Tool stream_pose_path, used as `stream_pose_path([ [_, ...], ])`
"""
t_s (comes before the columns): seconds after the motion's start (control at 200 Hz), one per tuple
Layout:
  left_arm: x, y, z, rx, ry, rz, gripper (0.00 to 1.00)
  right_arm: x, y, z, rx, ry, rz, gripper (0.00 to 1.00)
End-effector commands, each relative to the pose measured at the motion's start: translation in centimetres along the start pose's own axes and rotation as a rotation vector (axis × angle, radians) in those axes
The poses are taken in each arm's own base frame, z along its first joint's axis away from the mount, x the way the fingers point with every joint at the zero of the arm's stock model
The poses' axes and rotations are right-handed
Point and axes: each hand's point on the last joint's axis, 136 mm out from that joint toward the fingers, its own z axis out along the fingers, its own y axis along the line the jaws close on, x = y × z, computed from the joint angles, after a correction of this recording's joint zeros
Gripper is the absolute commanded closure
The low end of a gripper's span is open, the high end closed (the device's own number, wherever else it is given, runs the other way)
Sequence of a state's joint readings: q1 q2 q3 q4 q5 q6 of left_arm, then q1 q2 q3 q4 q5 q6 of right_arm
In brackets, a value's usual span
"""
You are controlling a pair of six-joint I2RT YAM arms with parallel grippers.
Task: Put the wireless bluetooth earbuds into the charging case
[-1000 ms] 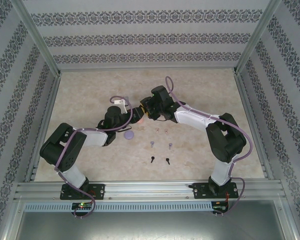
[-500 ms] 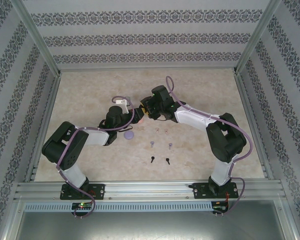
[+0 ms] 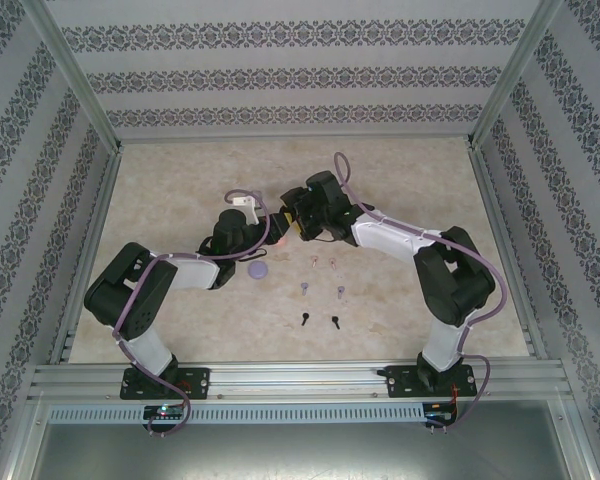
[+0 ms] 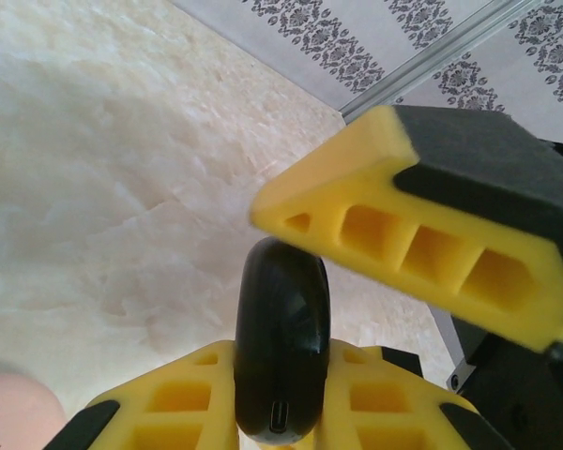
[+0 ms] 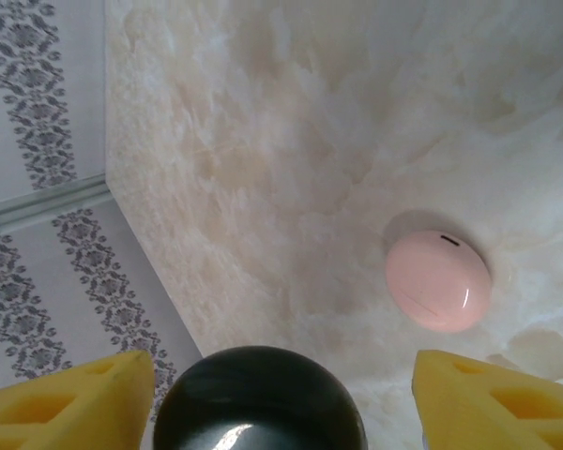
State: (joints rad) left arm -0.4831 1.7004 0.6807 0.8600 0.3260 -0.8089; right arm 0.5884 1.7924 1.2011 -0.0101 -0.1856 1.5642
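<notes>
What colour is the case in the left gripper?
The case is black, clearest in the left wrist view.

Bright, even overhead light. Soft shadow beside the pink case (image 5: pixel 438 281) beyond the jaws; glare on the black case (image 5: pixel 260 398) between them; fingers (image 5: pixel 66 394) blurred.

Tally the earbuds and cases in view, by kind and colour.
Pale pink earbuds: 2
Lilac earbuds: 2
Black earbuds: 2
Pink case: 1
Lilac case: 1
Black case: 1
Total: 9
</notes>
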Motion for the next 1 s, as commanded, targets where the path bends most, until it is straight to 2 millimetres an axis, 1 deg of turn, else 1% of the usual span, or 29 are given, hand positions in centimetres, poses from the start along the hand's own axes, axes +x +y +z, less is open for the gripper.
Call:
stream_pose_path([
  [0.0,-0.8,-1.4,0.1,0.036,0.012,0.012,1.00,-2.7,2.3,-3.5,-0.086,-0.061,-0.037,0.25],
  [0.1,-1.3,-1.8,-0.2,0.065,0.049,0.025,1.00,-4.5,2.0,-6.1,-0.097,-0.091,-0.129,0.23],
  [0.155,-1.5,-2.3,-0.5,0.095,0.078,0.036,1.00,-5.3,1.4,-7.4,-0.096,-0.107,-0.199,0.23],
  [0.2,-1.7,-2.7,-0.6,0.114,0.100,0.046,1.00,-5.9,1.0,-8.3,-0.107,-0.117,-0.267,0.22],
  [0.255,-2.0,-3.1,-0.9,0.136,0.129,0.064,1.00,-6.2,1.0,-9.3,-0.142,-0.118,-0.367,0.22],
  [0.32,-2.3,-3.7,-1.1,0.163,0.160,0.080,1.00,-6.3,1.0,-10.3,-0.178,-0.113,-0.505,0.23],
  [0.36,-2.4,-4.2,-1.3,0.183,0.180,0.091,1.00,-6.0,1.3,-11.0,-0.205,-0.112,-0.603,0.23],
  [0.465,-2.3,-5.6,-1.7,0.232,0.250,0.126,1.00,-4.2,1.9,-12.0,-0.256,-0.069,-0.851,0.24],
  [0.55,-2.2,-6.8,-2.0,0.274,0.293,0.140,1.00,-2.8,1.8,-12.2,-0.291,-0.012,-0.956,0.24],
  [0.694,-2.1,-8.1,-2.3,0.323,0.334,0.144,1.00,-1.3,1.7,-11.6,-0.348,0.063,-1.014,0.27],
  [0.874,-1.9,-8.3,-2.2,0.337,0.358,0.140,1.00,0.6,2.2,-10.3,-0.391,0.146,-1.041,0.29],
  [0.994,-2.0,-8.4,-2.2,0.341,0.359,0.141,1.00,1.1,2.3,-9.2,-0.384,0.171,-1.042,0.31],
])
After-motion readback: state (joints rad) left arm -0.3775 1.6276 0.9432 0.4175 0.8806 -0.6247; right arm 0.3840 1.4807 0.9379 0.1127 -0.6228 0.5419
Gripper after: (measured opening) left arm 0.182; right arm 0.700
